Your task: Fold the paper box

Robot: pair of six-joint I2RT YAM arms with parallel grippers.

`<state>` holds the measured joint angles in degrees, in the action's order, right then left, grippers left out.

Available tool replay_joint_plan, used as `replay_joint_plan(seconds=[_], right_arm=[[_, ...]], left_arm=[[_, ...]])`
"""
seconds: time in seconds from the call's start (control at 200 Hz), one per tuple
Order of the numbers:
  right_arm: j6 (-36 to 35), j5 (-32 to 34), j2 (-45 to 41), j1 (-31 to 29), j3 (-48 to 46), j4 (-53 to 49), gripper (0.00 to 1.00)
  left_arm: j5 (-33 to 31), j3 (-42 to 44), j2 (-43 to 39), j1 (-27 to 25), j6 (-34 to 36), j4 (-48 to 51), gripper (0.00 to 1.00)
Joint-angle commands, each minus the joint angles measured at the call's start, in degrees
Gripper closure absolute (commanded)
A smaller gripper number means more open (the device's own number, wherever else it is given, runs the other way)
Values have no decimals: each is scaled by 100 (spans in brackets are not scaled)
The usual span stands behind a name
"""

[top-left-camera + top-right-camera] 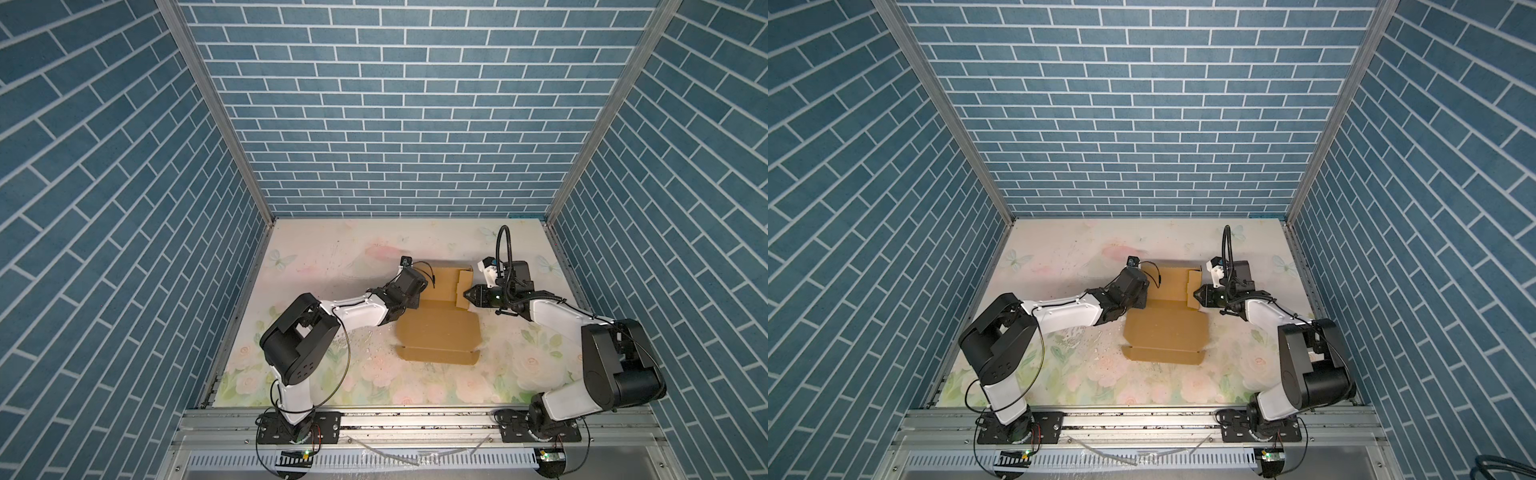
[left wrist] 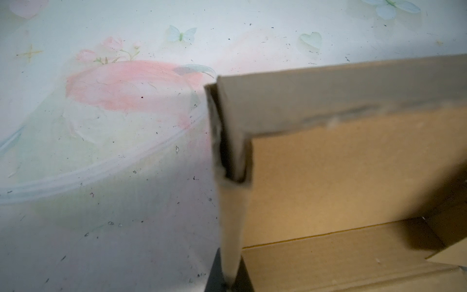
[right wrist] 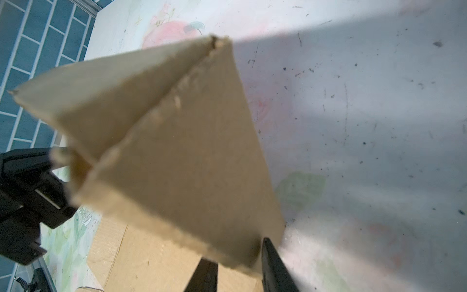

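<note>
Your paper box [image 1: 436, 332] lies mid-worktop [image 1: 332, 257]. Your left gripper [image 2: 228, 283] is clamped on its 10 o'clock wall. Your right gripper [image 3: 236, 250] straddles the 2 o'clock flap, jaws apart, grip unclear.

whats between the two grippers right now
The paper box: its far section, side walls raised, spans from left gripper to right gripper, shown in both top views.

Legible markings: none found.
No text, label, brand, number or sign can be read on the plain brown paper box [image 1: 436, 332]. The same holds for the flower-and-butterfly print of the tabletop [image 1: 328, 253] and the blue brick-pattern walls [image 1: 374, 104]. Any marking on the arm base plates [image 1: 328, 432] is too small to tell.
</note>
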<state>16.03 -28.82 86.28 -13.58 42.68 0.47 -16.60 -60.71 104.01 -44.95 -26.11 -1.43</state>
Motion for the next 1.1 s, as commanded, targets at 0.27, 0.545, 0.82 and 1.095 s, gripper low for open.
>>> replay_joint_plan(seconds=[0.27,0.545,0.82,1.095], right_arm=[[-250,352,343,-238,406,274,70],[-329,1319,444,-827,716,-65,70],[-153,1887,504,-1073,689,37,75],[-57,2259,372,-1190,405,610,73]], left_arm=[[300,200,397,21,114,486,100],[329,200,391,21,80,427,100],[368,244,392,21,44,362,100],[405,274,392,20,10,279,100]])
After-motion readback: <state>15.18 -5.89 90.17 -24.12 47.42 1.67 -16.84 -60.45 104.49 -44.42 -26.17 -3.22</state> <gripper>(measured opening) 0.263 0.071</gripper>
